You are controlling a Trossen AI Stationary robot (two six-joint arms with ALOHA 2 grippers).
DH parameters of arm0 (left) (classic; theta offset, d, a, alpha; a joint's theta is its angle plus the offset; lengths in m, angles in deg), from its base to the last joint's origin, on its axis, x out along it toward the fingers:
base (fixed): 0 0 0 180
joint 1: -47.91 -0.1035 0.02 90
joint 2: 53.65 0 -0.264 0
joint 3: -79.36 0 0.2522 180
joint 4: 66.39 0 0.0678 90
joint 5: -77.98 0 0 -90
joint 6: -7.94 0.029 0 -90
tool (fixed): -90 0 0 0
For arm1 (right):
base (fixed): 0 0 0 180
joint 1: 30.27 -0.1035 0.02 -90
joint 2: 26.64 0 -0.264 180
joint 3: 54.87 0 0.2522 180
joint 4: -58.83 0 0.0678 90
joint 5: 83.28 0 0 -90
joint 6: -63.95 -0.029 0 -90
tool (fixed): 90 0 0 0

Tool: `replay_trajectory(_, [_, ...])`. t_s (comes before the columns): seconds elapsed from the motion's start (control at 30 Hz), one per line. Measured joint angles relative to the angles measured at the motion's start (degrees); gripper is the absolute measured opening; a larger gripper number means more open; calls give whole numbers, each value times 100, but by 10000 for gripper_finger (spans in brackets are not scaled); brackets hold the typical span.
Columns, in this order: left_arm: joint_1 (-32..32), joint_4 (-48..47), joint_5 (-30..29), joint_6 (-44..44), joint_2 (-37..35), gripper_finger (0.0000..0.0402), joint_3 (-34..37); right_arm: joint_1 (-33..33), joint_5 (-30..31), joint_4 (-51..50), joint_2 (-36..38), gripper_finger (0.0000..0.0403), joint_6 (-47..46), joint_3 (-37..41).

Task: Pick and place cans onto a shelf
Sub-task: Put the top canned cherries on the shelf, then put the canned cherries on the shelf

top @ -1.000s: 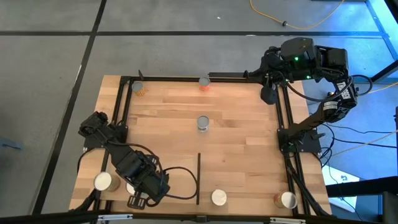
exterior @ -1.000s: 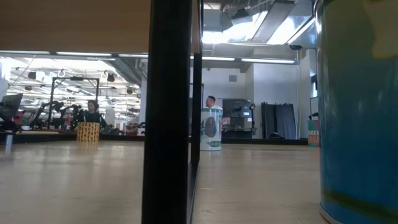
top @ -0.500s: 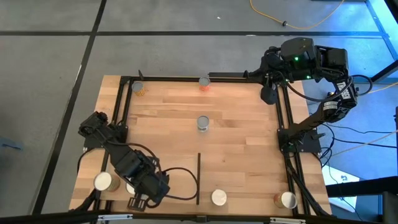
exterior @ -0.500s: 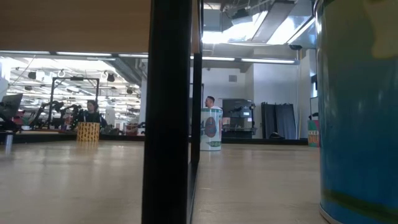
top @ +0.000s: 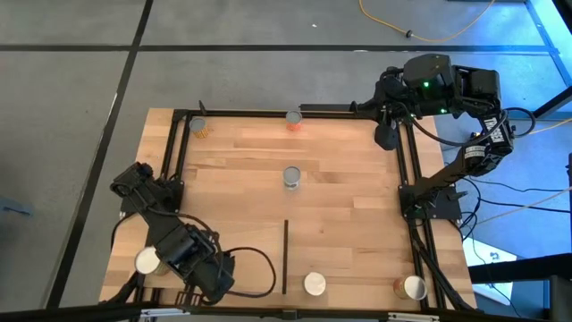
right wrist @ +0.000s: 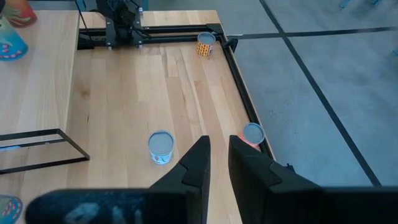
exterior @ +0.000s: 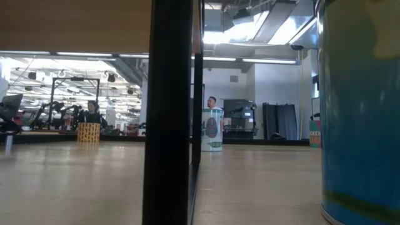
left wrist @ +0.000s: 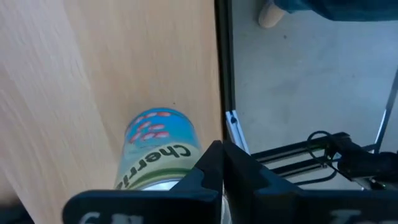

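left pincer point(left wrist: 222, 163) closed and empty, well above the surface's point(top: 340, 179) near-left corner and a blue can point(left wrist: 158, 155); right pincer point(right wrist: 216, 157) slightly parted, empty, parked high over the far-right corner.

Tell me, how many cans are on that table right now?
6 show from above: far-left corner, far edge middle, table centre, near-left, near edge middle, near-right corner. More may hide under the left arm.
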Motion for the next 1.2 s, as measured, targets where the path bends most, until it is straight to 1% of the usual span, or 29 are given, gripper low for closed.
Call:
replay_trajectory(0.3, [7, -41, -33, -13, 0, 0, 0, 1, 0, 91, 0, 59, 0, 0])
replay_trajectory(0.5, [9, -39, -420, 0, -3, 0, 0, -1, -2, 88, 0, 59, 10, 0])
replay_trajectory(0.63, [-43, -41, -746, 130, -103, 0, 0, 0, -117, 85, 0, 59, 17, 0])
replay_trajectory(0.77, [-226, -38, -1274, 328, -371, 0, 0, 1, -417, 78, 0, 59, 184, 0])
replay_trajectory(0.87, [-497, 2, -1767, 310, -607, 0, 0, 1, -723, 15, 0, 59, 362, 0])
replay_trajectory(0.97, [-815, 44, -2637, 310, -844, 0, 0, 0, -1047, -134, 0, 59, 496, -2])
replay_trajectory(1.03, [-1080, 42, -3143, 307, -975, 0, -9, -1, -1158, -366, 0, 59, 462, -2])
replay_trajectory(1.1, [-1343, 45, -3397, 306, -1060, 0, -9, -1, -1200, -447, 3, 59, 372, 63])
replay_trajectory(1.2, [-1744, 46, -3546, 307, -1112, 0, -9, -1, -1203, -439, 8, 59, 112, 131])
